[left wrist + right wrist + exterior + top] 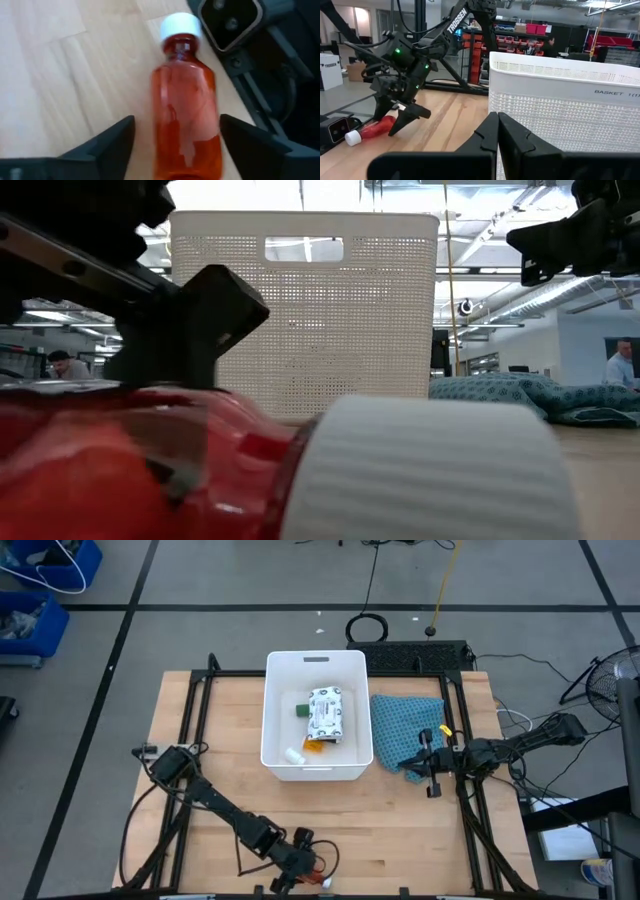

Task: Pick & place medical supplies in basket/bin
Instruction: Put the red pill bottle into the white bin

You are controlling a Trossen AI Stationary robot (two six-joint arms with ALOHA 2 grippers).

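The red bottle (187, 120) with its white cap (181, 26) lies on its side on the wooden table, near the front edge (318, 877). My left gripper (177, 125) is open, slanting down over the bottle, with one finger (112, 145) on each side of its body. A gap shows on one side, and the other finger (250, 145) stands close against the bottle. The white basket (315, 768) at the table's middle holds a white packet (327, 715), a green oblong (300, 710), an orange vial (315, 747) and a small white cylinder (294, 754). My right gripper (497, 132) is shut and waits at the right, over the cloth's edge.
A teal-blue cloth (405, 730) lies right of the basket. A black camera unit (230, 20) sits at the table's front edge just beyond the bottle's cap. Black frame rails (190, 710) run along the table's sides. Bare wood lies between the basket and the bottle.
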